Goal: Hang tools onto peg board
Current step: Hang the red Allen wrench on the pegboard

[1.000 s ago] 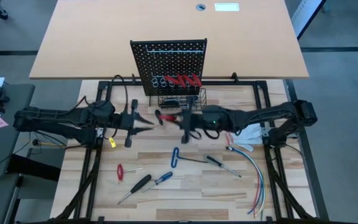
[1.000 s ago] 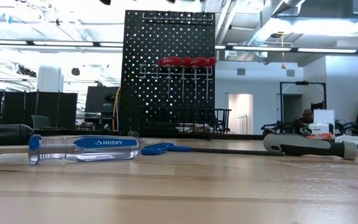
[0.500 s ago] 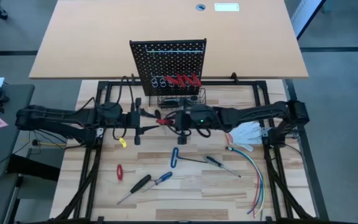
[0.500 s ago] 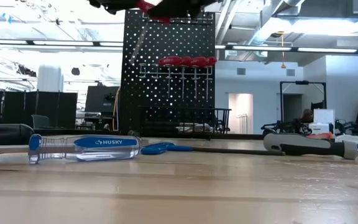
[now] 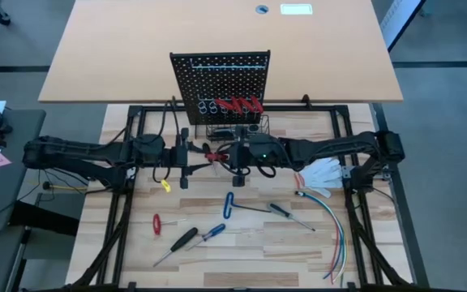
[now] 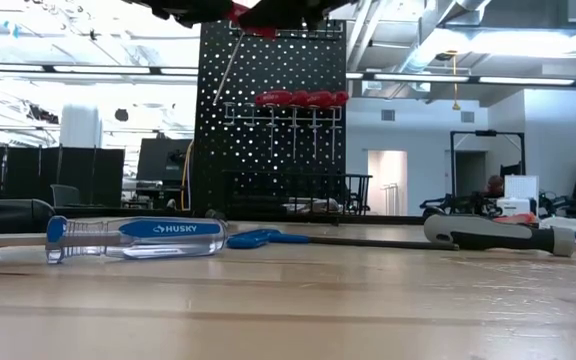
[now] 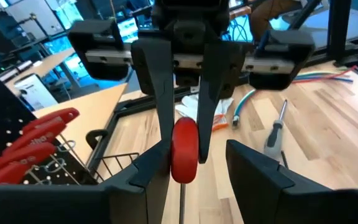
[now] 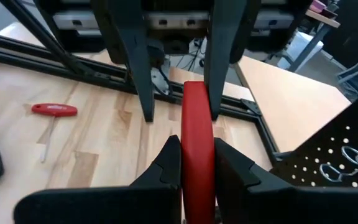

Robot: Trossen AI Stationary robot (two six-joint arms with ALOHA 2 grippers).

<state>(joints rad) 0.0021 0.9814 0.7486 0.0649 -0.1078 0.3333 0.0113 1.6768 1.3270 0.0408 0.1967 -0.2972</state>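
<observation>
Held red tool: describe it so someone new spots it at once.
Start at the peg board; just before it the arms meet above the table. The red tool is clamped in the right gripper, inside the open left gripper. The hung red tools and the loose red tool rest on board or table; only this one is held up.

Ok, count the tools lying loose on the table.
5, on the table's front half: red-handled tool leftmost, black-handled screwdriver, blue-handled screwdriver beside it, blue-handled hex key centre, dark screwdriver right of it. Others may be hidden.
</observation>
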